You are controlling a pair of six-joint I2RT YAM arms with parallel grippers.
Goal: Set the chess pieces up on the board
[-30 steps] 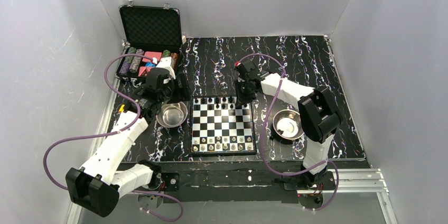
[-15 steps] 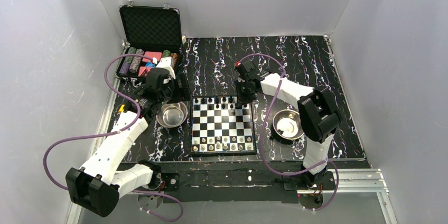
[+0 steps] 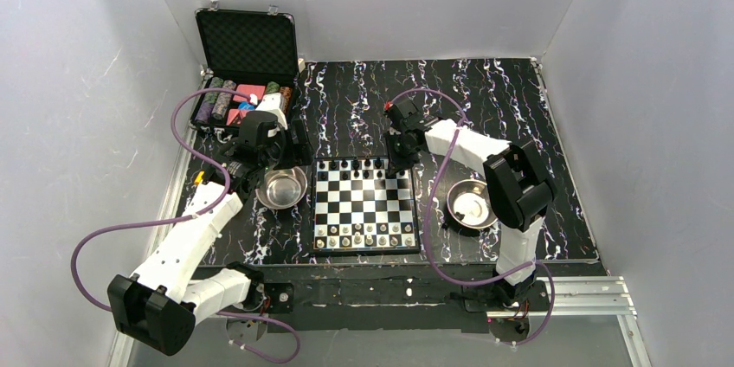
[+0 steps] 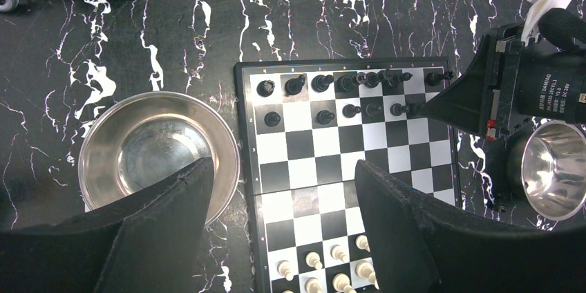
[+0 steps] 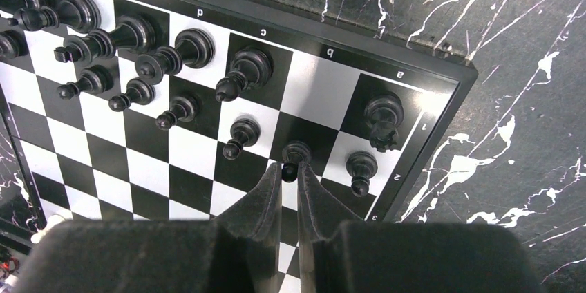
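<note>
The board (image 3: pixel 364 207) lies on the tabletop (image 3: pixel 502 107) by the middle of its near edge, and the left gripper (image 4: pixel 282 165) hangs near the board's left side, fingers spread and empty. The right gripper (image 5: pixel 290 168) pinches a black pawn (image 5: pixel 296 151) between its fingers near the board's far right corner. The pawn wants seating flat and centred on its square, then a slight opening and a straight lift.
</note>
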